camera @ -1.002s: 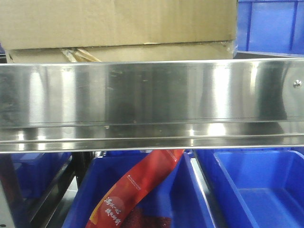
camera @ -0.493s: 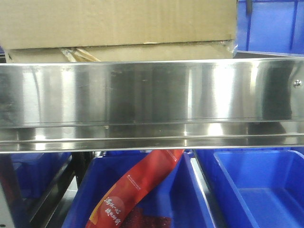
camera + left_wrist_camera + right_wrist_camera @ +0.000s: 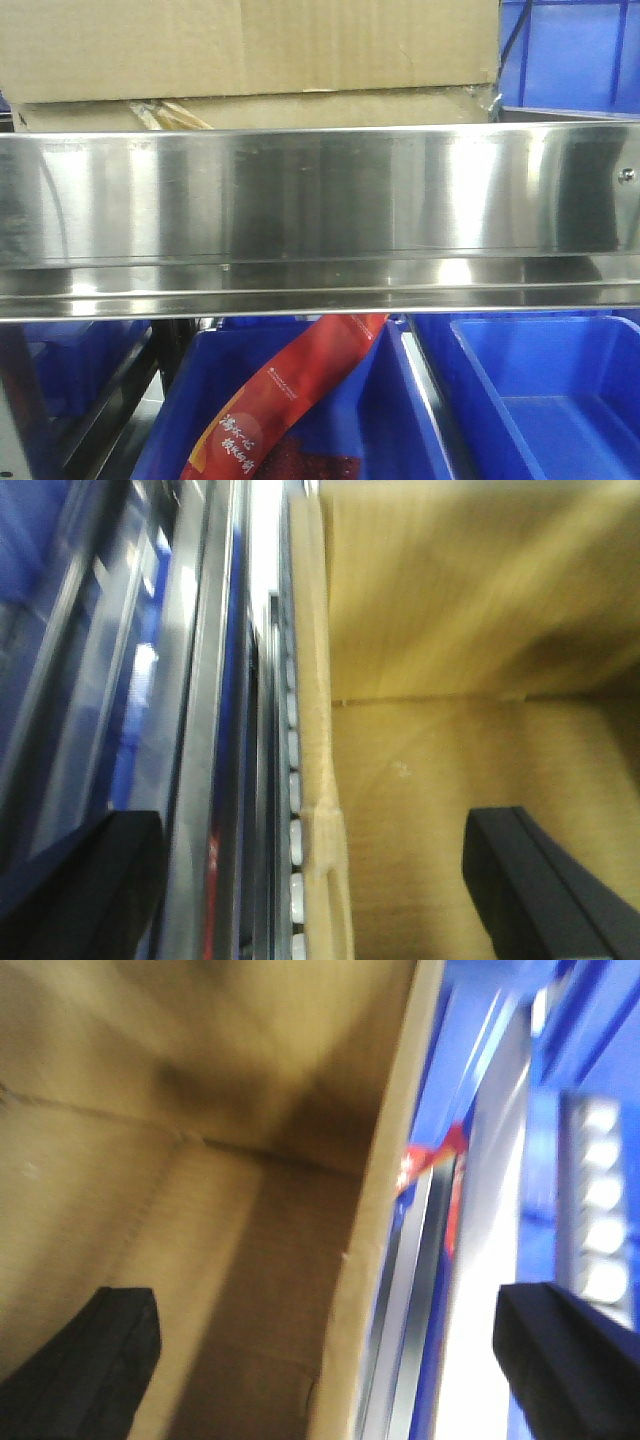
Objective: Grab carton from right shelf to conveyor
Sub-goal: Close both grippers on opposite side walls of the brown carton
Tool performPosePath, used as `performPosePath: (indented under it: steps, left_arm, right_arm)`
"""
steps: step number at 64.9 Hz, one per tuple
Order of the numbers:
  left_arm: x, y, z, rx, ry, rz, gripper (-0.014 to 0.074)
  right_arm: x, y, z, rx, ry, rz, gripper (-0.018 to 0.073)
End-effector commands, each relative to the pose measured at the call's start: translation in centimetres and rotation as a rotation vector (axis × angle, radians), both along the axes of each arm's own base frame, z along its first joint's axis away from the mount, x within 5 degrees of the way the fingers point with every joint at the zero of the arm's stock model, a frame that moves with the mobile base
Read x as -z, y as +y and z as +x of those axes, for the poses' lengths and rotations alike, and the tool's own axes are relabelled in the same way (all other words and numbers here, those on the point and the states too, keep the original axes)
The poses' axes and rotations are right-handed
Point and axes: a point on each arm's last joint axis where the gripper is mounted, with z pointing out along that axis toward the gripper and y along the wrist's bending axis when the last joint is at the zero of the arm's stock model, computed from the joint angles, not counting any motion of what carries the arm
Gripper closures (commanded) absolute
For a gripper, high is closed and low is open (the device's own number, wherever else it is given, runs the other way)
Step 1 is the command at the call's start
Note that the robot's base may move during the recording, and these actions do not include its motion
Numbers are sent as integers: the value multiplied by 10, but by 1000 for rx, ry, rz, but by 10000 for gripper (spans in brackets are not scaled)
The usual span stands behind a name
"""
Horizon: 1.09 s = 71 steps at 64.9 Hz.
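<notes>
Your left gripper (image 3: 310, 830) and right gripper (image 3: 325, 1300) both hang spread wide, each astride one edge of the single carton (image 3: 250, 50), gripping nothing
Left wrist view: two dark fingers (image 3: 540, 900), steel beyond the left one, cardboard beyond the right one, the carton's edge between, all blurred. Right wrist view: two fingers (image 3: 90, 1360), cardboard beyond the left one, blue plastic and steel beyond the right one; you see the carton's inside. Front view: the carton stands behind the one shelf (image 3: 320, 200) rail, top cut off, foot hidden, one screw (image 3: 626, 175) at the rail's right end; four blue bins, an upper bin (image 3: 570, 55) beside the carton, then below a half-hidden left bin (image 3: 70, 365), a middle bin (image 3: 360, 430) holding one bright red packet (image 3: 290, 400) and one dark red one, a right bin (image 3: 540, 400) cut off
</notes>
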Motion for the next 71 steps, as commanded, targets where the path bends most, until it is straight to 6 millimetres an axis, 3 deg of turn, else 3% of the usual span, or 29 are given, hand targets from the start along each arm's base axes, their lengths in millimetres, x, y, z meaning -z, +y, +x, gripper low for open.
performPosePath:
  steps: [1,35,52,71]
  left_arm:
    - [5,0,5,10,8,0,92]
    - [15,-3,12,19,35,-16,92]
    - [15,-5,12,28,38,-36,155]
    - [15,-5,12,34,39,-29,155]
  right_arm:
    - [2,1,3,5,-7,-5,1]
    - [2,1,3,5,-9,-4,6]
    - [-18,-3,-6,17,-59,30,189]
    - [-15,-1,-5,12,-48,35,197]
